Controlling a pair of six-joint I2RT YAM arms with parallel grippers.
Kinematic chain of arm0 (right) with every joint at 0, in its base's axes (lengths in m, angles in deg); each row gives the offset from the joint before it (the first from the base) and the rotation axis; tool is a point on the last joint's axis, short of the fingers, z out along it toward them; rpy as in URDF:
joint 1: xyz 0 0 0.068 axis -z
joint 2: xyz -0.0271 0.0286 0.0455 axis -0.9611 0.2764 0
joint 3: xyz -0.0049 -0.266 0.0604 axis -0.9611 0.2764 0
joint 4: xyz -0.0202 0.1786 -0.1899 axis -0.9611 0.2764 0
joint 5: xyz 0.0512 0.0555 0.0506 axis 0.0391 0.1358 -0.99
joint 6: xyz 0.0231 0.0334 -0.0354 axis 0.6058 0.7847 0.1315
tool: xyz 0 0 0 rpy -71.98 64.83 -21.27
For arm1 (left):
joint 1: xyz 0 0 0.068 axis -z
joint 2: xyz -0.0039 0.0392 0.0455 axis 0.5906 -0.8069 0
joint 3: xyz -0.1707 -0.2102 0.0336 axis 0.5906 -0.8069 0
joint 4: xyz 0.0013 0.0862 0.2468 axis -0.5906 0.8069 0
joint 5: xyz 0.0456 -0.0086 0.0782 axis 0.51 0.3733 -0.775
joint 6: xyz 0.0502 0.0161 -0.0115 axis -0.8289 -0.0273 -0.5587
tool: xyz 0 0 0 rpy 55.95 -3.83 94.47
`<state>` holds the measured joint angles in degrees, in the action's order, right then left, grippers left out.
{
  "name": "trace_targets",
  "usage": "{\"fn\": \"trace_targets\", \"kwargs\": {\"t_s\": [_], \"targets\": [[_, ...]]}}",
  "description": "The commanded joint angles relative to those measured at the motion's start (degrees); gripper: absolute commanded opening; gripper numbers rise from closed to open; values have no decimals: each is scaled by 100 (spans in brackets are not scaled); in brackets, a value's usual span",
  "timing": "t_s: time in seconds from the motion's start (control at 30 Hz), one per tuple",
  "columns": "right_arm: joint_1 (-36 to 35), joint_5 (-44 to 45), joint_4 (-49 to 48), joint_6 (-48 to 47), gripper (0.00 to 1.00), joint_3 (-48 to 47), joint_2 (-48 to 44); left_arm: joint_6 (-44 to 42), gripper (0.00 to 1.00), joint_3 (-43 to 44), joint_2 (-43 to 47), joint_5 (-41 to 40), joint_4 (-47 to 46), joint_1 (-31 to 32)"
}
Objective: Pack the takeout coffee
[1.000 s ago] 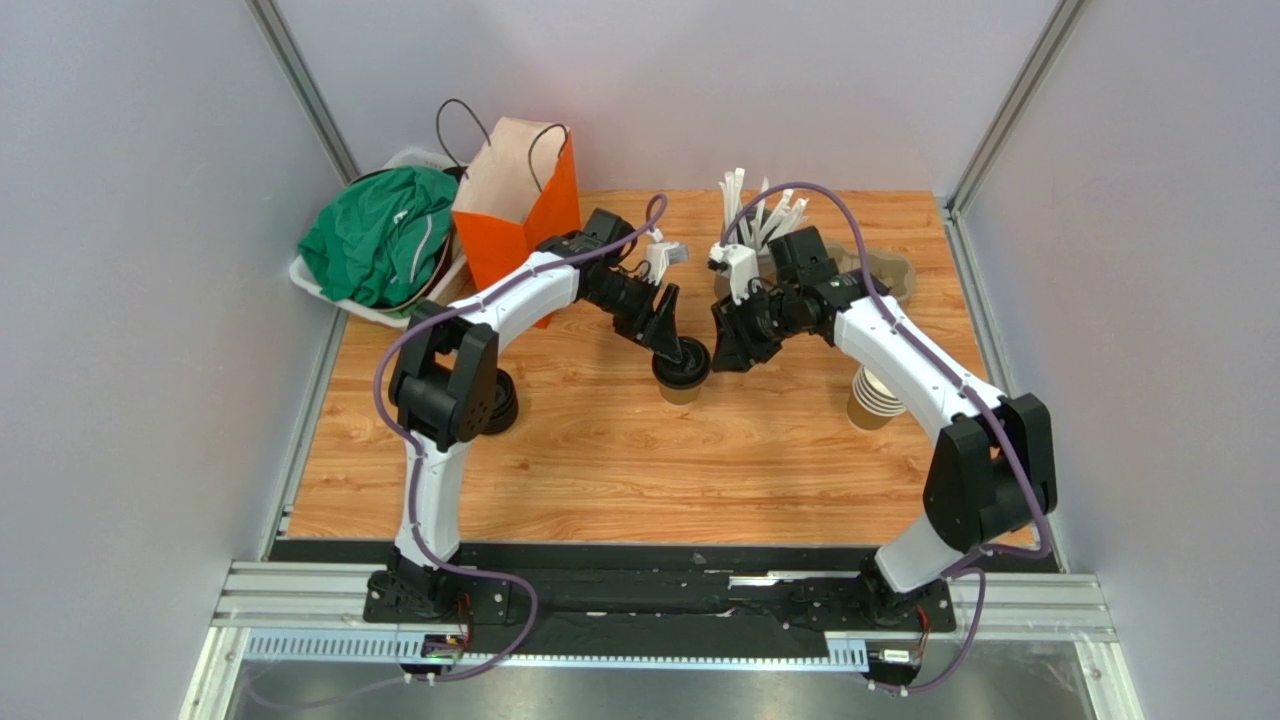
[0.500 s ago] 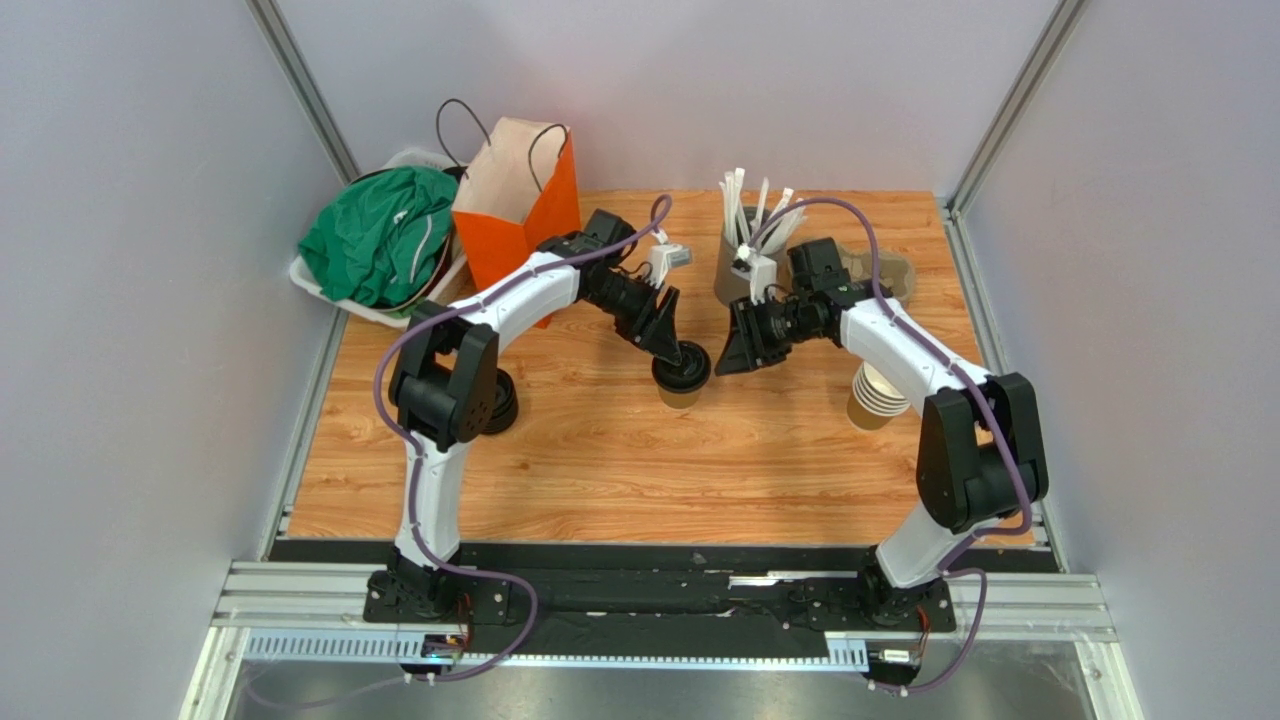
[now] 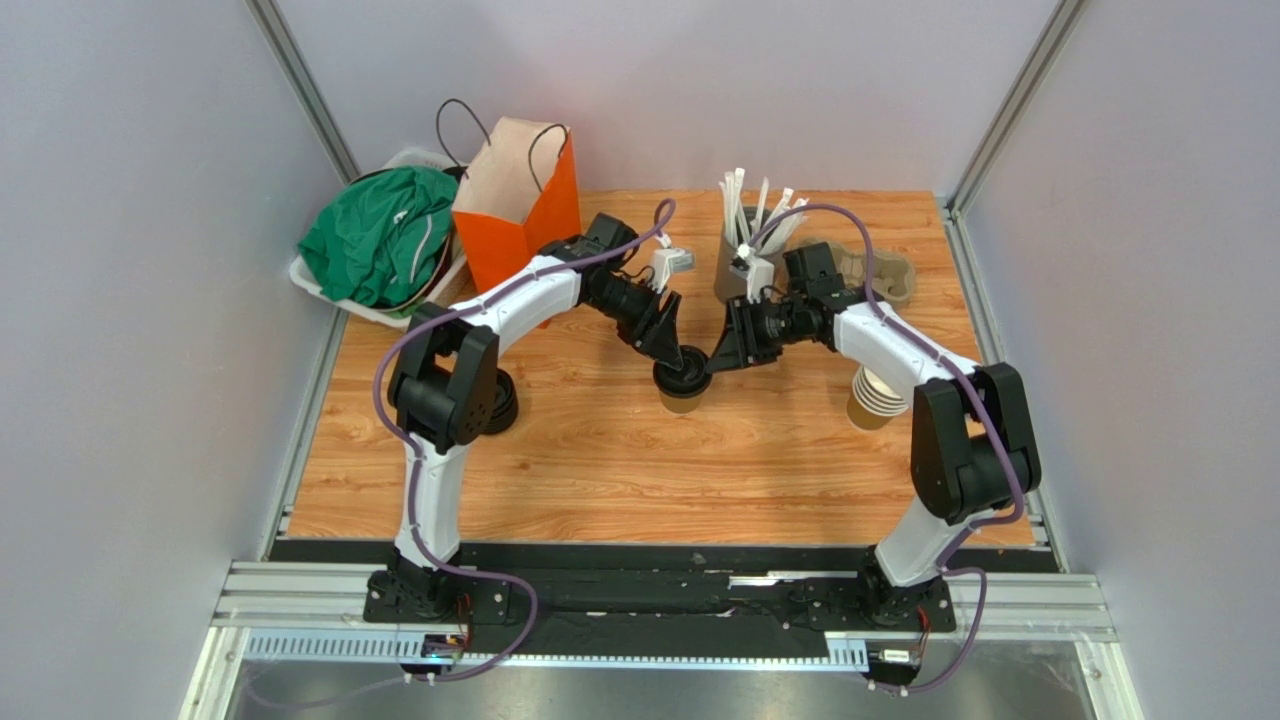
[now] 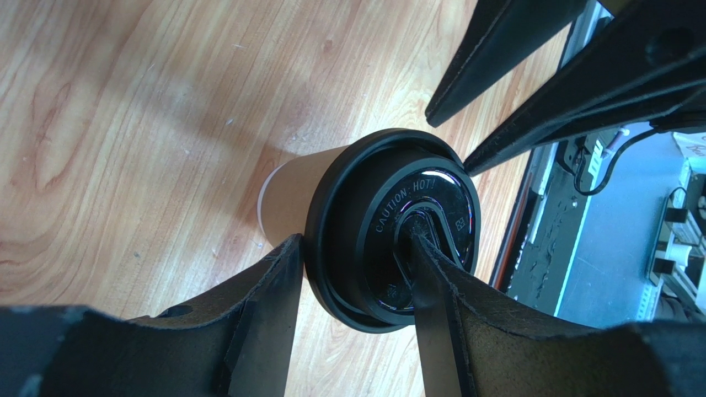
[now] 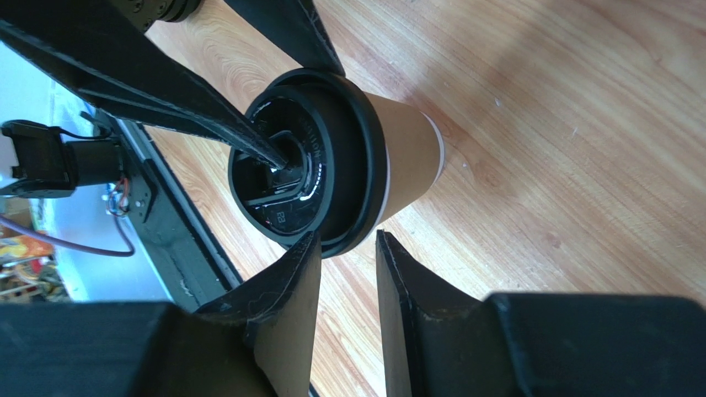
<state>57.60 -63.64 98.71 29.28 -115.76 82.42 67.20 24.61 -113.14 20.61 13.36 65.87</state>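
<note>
Takeout coffee cup [image 4: 290, 190] stands mid-table [image 3: 601, 450], black lid [image 4: 389, 223] on. Left gripper [image 4: 356, 248] pinches lid, rim to centre recess, likely seating it. Right gripper [image 5: 348, 240] is slightly parted at the rim, gripping nothing, probably bracing.

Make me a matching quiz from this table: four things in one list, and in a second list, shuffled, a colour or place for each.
Things:
1. lid
2. bag
3. cloth
4. straws

Matches:
A. orange
B. white
C. on the tan cup
D. green

Pairs: 1-C, 2-A, 3-D, 4-B
</note>
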Motion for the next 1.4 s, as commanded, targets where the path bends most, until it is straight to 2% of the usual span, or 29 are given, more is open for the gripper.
{"fn": "trace_targets", "kwargs": {"t_s": [0.0,0.43,0.73,0.97,1.37], "targets": [[1,-173,-329,191,34,38,146,-409,57,-337,-172,-709,331,144],[212,-516,-558,446,31,170,348,-391,57,-407,-190,-753,252,188],[177,169,-681,525,27,328,340,-444,55,-486,-190,-868,217,267],[63,1188,-646,499,27,364,331,-523,54,-565,-190,-964,243,285],[-60,1804,-417,323,27,179,524,-655,54,-662,-190,-1087,252,302]]}}
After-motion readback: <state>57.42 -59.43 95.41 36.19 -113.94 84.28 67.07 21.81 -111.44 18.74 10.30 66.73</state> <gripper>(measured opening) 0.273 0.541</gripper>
